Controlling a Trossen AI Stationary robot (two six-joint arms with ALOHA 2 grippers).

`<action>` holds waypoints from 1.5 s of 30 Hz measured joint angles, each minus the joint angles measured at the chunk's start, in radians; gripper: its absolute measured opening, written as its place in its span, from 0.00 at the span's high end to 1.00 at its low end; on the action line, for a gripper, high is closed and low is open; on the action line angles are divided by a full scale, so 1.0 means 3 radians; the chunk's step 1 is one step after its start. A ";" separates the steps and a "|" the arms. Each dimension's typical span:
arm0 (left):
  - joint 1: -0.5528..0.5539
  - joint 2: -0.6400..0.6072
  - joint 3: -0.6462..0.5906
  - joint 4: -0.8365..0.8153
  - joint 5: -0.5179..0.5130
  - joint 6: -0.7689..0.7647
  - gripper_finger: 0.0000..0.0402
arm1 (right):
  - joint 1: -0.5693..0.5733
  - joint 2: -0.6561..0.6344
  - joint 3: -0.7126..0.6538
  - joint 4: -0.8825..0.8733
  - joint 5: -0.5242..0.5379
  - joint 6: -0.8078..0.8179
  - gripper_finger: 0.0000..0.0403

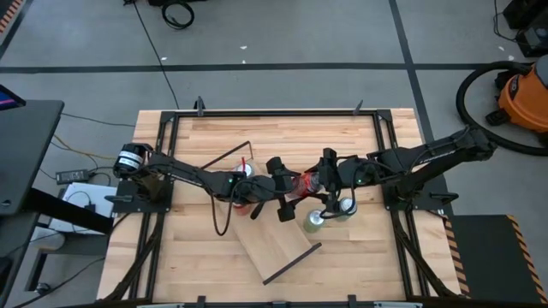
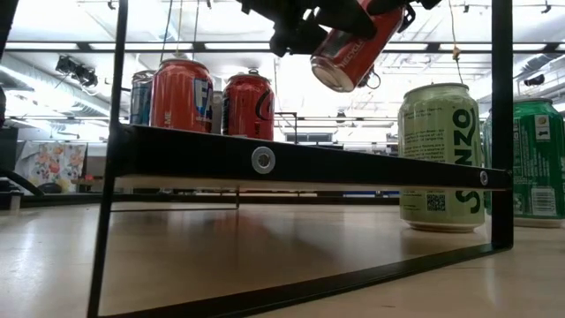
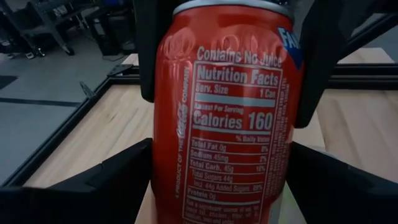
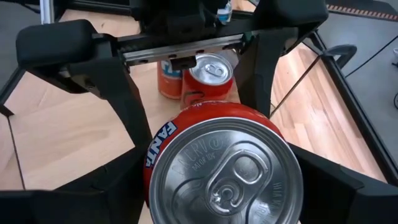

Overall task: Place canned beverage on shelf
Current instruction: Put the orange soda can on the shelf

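A red Fanta can (image 1: 306, 182) hangs in the air between both grippers, tilted in the low view (image 2: 353, 49), above the shelf's right end. My left gripper (image 1: 295, 190) and my right gripper (image 1: 318, 181) are both shut on it. The shelf (image 2: 309, 163), a pale plank (image 1: 274, 248) with black rod frames, lies slantwise on the table. Two red cans (image 2: 181, 93) (image 2: 247, 104) and a blue can (image 2: 141, 97) stand upright on it. My left gripper pinches the can's lower half (image 3: 186, 180) between its two fingers, which lie across the can, coming from the table's left. The can is lifted clear and tilted. My right gripper pinches the can's sides near its top end (image 4: 155, 155) between its two fingers (image 3: 317, 62). They come from the table's right and lie along the can, its lid (image 4: 227, 174) facing the wrist.
Two green cans (image 2: 446, 155) (image 2: 538, 159) stand on the table right of the shelf, just below my right gripper in the high view (image 1: 315, 221) (image 1: 342, 210). The table's black frame rails (image 1: 257, 114) run along its edges. Bare wood (image 1: 377, 265) lies near the front right.
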 joint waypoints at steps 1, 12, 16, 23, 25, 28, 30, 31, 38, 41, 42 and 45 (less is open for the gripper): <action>0.0000 0.0000 0.0000 0.0000 -0.0001 0.0000 0.15 | 0.0001 0.0001 0.0000 0.0001 -0.0001 0.0002 0.19; -0.0013 0.0001 -0.0001 0.0015 0.0007 -0.0116 0.24 | 0.0001 -0.0019 0.0000 -0.0019 -0.0070 0.0020 0.17; -0.0047 0.0000 0.0008 0.0033 0.0005 -0.0296 0.24 | 0.0001 -0.0163 0.0000 -0.0066 -0.0084 0.0062 0.13; -0.0270 0.0013 -0.0011 -0.0190 -0.0199 -0.0496 0.24 | 0.0027 -0.0453 0.0006 -0.0155 -0.0046 0.0088 0.12; -0.0334 0.0005 -0.0008 -0.0241 -0.0260 -0.0604 0.24 | 0.0062 -0.0537 0.0006 -0.0159 0.0031 0.0080 0.12; -0.0442 0.0006 -0.0009 -0.0289 -0.0426 -0.0654 0.24 | 0.0132 -0.0642 0.0006 -0.0216 0.0166 0.0087 0.12; -0.0553 0.0006 -0.0009 -0.0245 -0.0650 -0.0661 0.24 | 0.0175 -0.0689 0.0004 -0.0236 0.0260 0.0087 0.13; -0.0607 0.0005 -0.0007 -0.0235 -0.0744 -0.0675 0.24 | 0.0196 -0.0715 -0.0018 -0.0222 0.0295 0.0089 0.13; -0.0825 0.0050 -0.0118 -0.0231 -0.1090 -0.1062 0.24 | 0.0262 -0.0843 -0.0484 0.0088 0.0384 0.0189 0.13; -0.0862 0.0051 -0.0306 -0.0058 -0.1164 -0.1320 0.24 | 0.0263 -0.0867 -0.0676 0.0273 0.0379 0.0239 0.13; -0.0888 0.0052 -0.0358 -0.0015 -0.1229 -0.1363 0.24 | 0.0266 -0.0867 -0.0719 0.0331 0.0375 0.0252 0.13; -0.0986 0.0052 -0.0455 0.0101 -0.1369 -0.1463 0.24 | 0.0305 -0.0860 -0.0811 0.0439 0.0376 0.0273 0.13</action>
